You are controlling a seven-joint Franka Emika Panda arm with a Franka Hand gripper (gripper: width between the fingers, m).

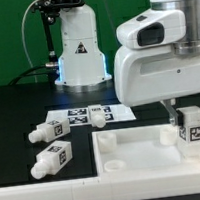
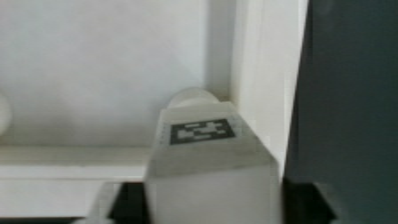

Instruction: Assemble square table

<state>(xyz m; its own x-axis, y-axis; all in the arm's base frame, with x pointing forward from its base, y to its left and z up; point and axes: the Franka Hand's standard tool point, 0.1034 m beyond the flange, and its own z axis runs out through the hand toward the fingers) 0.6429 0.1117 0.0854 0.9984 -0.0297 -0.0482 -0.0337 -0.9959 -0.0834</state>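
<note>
The table top (image 1: 143, 143) looks like smooth white plastic with a soft shine. The upright leg (image 2: 205, 175) looks like the same smooth white plastic, and its tag (image 2: 201, 130) is flat and matt. The loose legs (image 1: 52, 161) match it. The marker board (image 1: 87, 117) looks thin and matt. The table (image 1: 19, 112) is black and dull. The arm (image 1: 148, 52) has a glossy white shell.

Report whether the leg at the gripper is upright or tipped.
Upright: the leg stands vertical in the gripper, over a corner of the table top.
</note>
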